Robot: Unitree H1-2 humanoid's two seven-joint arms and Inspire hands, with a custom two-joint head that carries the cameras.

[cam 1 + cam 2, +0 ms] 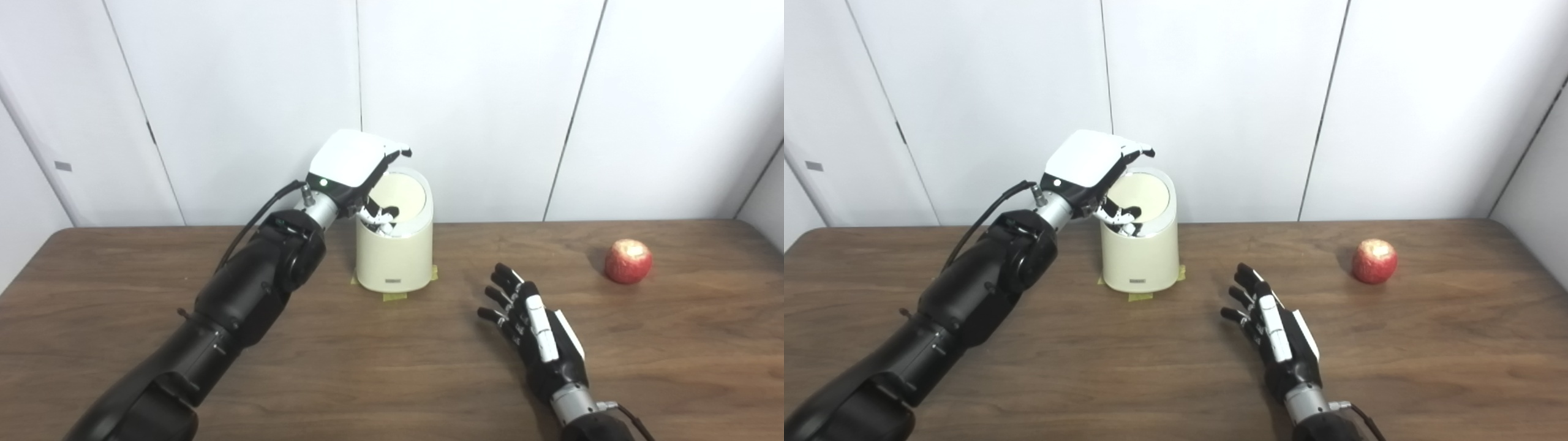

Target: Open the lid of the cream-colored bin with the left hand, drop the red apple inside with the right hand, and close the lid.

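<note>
Over the bin (395,257), left hand (355,168) raised, fingers hooked at the top, thumb on the near rim; whether anything is gripped cannot be told. Right hand (536,334) flat, spread, holding nothing. Apple (628,261) well apart on the table (367,367).

left hand (352,168) raised, right hand (536,331) flat, fingers spread.

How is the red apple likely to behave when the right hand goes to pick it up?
The red apple is round and sits free on the bare table, so a sideways nudge would probably roll it. Its skin looks smooth, so the fingers may slip unless they wrap around it. It seems rigid. The right hand lies open, well short of it.
</note>
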